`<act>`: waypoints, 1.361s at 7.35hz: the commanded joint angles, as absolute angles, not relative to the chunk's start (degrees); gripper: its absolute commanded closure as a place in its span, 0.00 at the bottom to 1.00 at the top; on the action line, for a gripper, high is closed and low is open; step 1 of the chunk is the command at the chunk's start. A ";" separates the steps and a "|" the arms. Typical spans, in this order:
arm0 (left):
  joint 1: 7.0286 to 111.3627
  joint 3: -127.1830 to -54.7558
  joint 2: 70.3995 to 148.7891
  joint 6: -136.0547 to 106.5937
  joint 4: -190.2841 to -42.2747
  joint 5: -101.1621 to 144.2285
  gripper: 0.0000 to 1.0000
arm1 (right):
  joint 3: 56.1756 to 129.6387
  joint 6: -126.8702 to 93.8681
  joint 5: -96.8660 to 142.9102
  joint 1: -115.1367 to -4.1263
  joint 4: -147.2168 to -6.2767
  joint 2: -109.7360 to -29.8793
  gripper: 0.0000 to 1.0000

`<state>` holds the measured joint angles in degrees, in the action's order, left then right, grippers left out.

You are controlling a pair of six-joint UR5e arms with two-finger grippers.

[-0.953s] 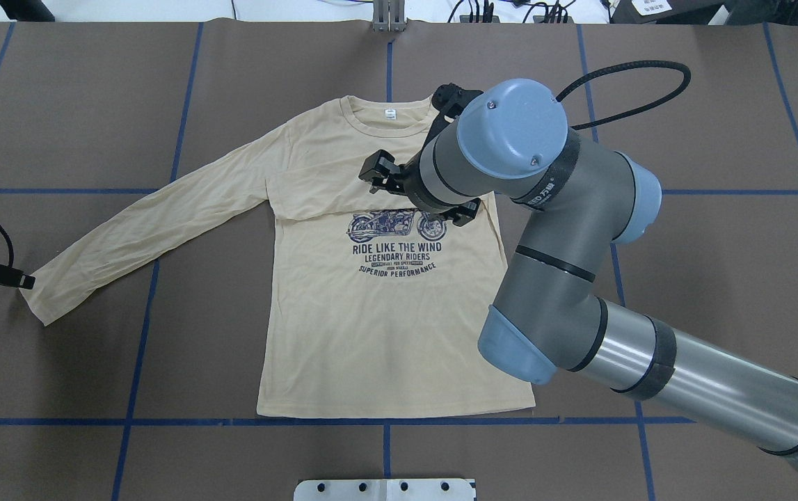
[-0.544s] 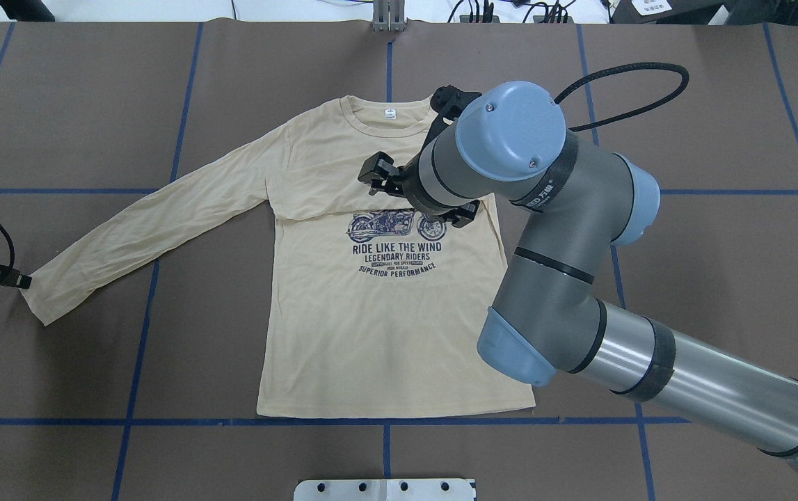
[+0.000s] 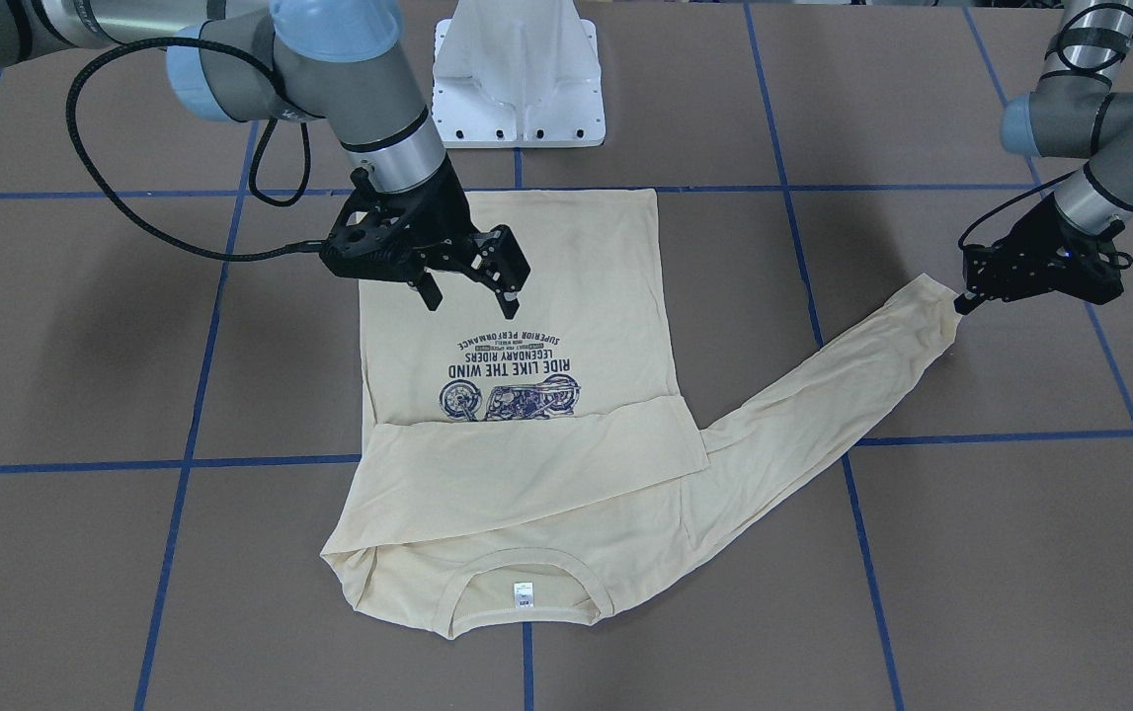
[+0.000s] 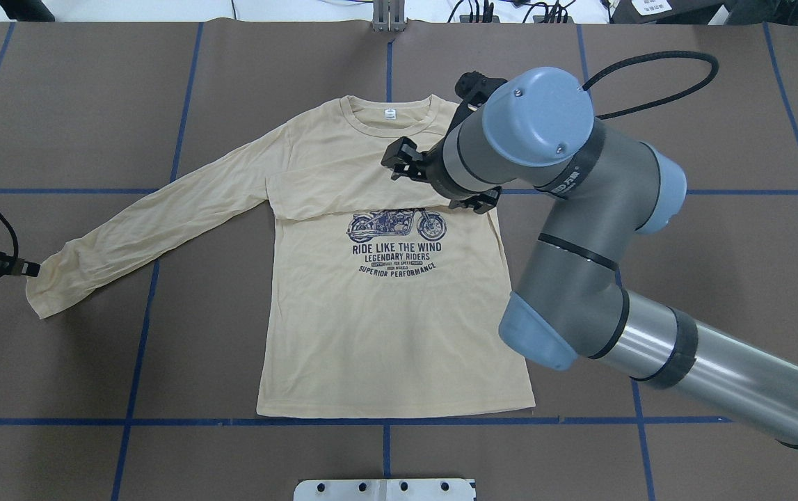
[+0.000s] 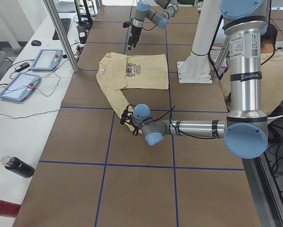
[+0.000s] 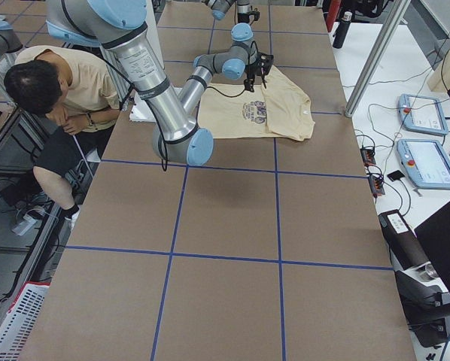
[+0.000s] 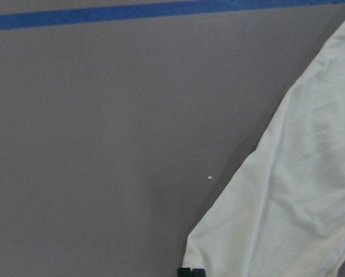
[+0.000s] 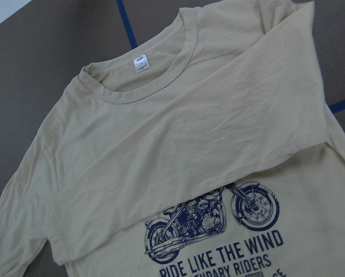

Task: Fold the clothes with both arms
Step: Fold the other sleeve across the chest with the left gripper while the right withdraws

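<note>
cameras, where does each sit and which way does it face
Front-facing: across the table, facing the robot, steeply down; right arm, left arm, base.
Overhead: behind the robot, forward and down; right arm.
Exterior left: table's left end; left arm near.
Exterior right: opposite end; right arm near.
Left wrist: down on the sleeve.
Right wrist: down on collar and print.
All share the T-shirt.

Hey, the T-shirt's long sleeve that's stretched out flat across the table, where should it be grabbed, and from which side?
Take the cuff, the free end of the sleeve, coming in from beyond its tip along the sleeve's length. It lies flat and straight, angled away from the T-shirt body, so that end should lift most easily. The left hand sits right there, apparently pinching it.
</note>
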<state>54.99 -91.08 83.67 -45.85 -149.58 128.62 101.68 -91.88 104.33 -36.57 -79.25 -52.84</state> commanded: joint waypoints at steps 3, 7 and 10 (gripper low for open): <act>53.28 -100.81 105.02 -71.98 -134.03 126.23 1.00 | 108.46 -76.84 111.79 -50.86 -79.28 -68.27 0.00; 42.90 -87.79 135.36 -92.85 -120.94 119.09 1.00 | 107.05 -67.85 114.68 -57.91 -79.45 -73.30 0.00; 36.49 -81.67 143.06 -95.54 -121.11 112.42 1.00 | 105.91 -62.50 119.00 -59.59 -79.37 -74.26 0.00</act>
